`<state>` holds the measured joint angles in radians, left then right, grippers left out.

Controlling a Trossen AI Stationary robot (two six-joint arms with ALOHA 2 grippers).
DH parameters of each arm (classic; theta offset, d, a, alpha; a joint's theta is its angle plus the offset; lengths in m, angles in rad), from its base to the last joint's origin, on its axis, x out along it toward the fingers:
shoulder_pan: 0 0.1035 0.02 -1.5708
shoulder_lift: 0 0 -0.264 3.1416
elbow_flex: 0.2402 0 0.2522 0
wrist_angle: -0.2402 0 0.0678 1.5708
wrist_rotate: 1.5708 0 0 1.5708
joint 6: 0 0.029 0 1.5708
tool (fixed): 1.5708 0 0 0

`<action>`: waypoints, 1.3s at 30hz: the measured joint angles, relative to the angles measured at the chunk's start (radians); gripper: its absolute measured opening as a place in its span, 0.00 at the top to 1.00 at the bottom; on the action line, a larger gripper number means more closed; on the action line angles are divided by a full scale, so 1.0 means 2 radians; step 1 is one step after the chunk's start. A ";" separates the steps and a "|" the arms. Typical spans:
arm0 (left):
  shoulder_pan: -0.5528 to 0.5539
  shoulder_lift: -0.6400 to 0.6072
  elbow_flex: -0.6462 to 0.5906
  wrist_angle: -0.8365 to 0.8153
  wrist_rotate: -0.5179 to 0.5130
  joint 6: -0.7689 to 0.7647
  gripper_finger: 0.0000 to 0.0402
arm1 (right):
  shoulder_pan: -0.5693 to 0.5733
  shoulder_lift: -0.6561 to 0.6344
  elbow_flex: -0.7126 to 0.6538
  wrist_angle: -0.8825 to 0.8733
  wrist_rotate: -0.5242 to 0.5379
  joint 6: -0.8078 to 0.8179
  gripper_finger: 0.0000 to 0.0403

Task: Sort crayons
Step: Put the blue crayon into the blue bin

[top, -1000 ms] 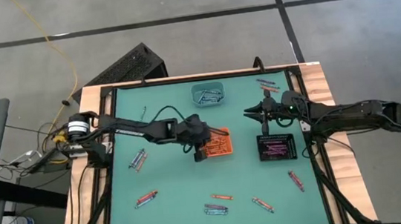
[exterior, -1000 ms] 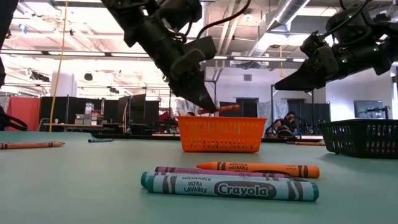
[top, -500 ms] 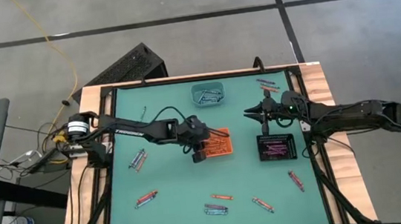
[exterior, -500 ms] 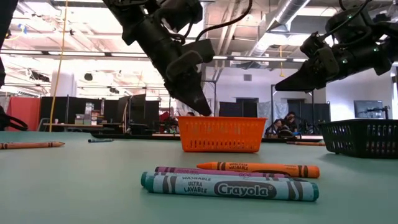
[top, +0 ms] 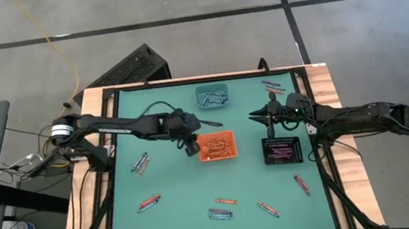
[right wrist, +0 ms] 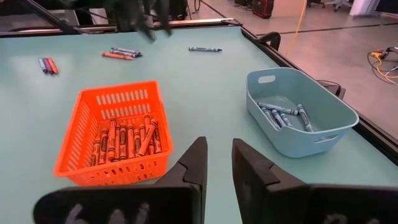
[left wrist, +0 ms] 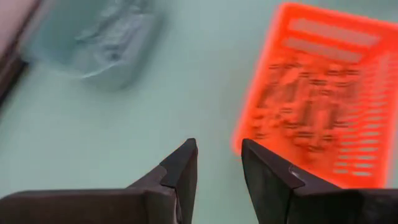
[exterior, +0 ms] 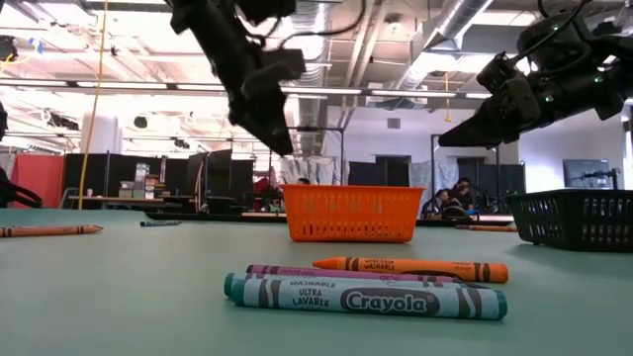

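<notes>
Just left of the orange tray (top: 216, 145), the left gripper (top: 190, 148) is held above the mat with its fingers parted and nothing between them; orange-red crayons (right wrist: 127, 139) are seen inside that tray; further crayons (top: 220, 214) lie scattered along the near edge; the right gripper (top: 254, 114) hangs slightly open and empty beyond the black tray (top: 281, 150).

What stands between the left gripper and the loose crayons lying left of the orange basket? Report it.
Nothing visible does. The left gripper hangs open and empty just left of the orange basket. Only bare green table lies between it and the loose crayons farther left.
</notes>
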<state>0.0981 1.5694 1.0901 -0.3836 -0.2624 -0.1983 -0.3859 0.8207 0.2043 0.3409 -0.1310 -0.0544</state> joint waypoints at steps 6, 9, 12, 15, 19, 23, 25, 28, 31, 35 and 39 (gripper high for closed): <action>0.045 -0.039 0.000 -0.155 -0.072 -0.065 0.71 | 0.006 0.000 0.000 -0.002 0.000 0.000 0.82; 0.086 -0.041 -0.001 -0.228 -0.071 -0.120 0.71 | 0.010 0.000 0.000 -0.002 0.000 -0.002 0.82; 0.133 -0.042 -0.010 -0.246 -0.050 -0.139 0.71 | 0.013 0.000 0.000 -0.002 0.000 -0.003 0.82; 0.188 -0.042 -0.035 -0.235 0.001 -0.133 0.71 | 0.013 0.000 0.000 -0.003 0.000 -0.003 0.82; 0.251 -0.042 -0.073 -0.215 0.026 -0.128 0.71 | 0.013 0.000 0.000 -0.007 0.000 -0.004 0.82; 0.283 -0.042 -0.102 -0.188 0.029 -0.122 0.71 | 0.013 0.000 0.000 -0.013 0.000 -0.016 0.82; 0.290 -0.042 -0.113 -0.173 0.034 -0.114 0.72 | 0.013 0.000 0.000 -0.014 0.000 -0.016 0.82; 0.294 -0.042 -0.126 -0.145 0.034 -0.106 0.72 | 0.013 0.000 0.000 -0.013 0.000 -0.016 0.82; 0.302 -0.042 -0.139 -0.132 0.027 -0.103 0.72 | 0.013 0.000 0.000 -0.014 0.000 -0.016 0.82; 0.315 -0.042 -0.158 -0.113 0.019 -0.103 0.72 | 0.013 0.000 0.000 -0.013 0.000 -0.016 0.82; 0.328 -0.042 -0.185 -0.081 0.022 -0.103 0.72 | 0.013 0.000 0.000 -0.013 0.000 -0.016 0.82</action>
<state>0.7542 1.4853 0.7206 -0.5448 -0.2175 -0.4047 -0.3599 0.8207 0.2043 0.3141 -0.1318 -0.0868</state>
